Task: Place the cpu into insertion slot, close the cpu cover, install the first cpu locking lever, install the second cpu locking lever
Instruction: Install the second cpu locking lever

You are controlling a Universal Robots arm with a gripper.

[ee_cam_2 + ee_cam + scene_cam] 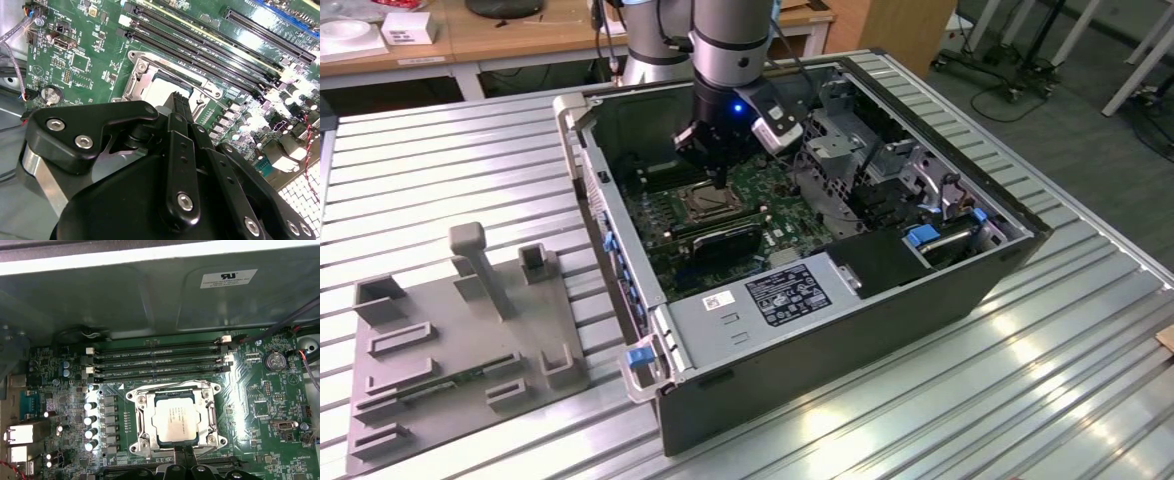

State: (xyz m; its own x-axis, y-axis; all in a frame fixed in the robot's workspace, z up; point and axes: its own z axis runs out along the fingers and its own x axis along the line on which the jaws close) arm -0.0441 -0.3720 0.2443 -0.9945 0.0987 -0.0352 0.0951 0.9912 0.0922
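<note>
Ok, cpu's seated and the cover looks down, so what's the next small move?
Probably ease the gripper down onto the lever beside the insertion slot: the cpu lies seated, the cpu cover flat around it, and the gripper hangs just over that edge.

Inventory by count, located relative to the insertion slot (175, 420). One cpu (174, 421) lies within it. One cpu cover (141, 423) frames it. Four long black memory slots (160, 360) run parallel just beside one edge. Four silver capacitors (90, 425) stand in a row near another edge. One round coin battery (275, 360) sits further off on the motherboard (250, 405).
</note>
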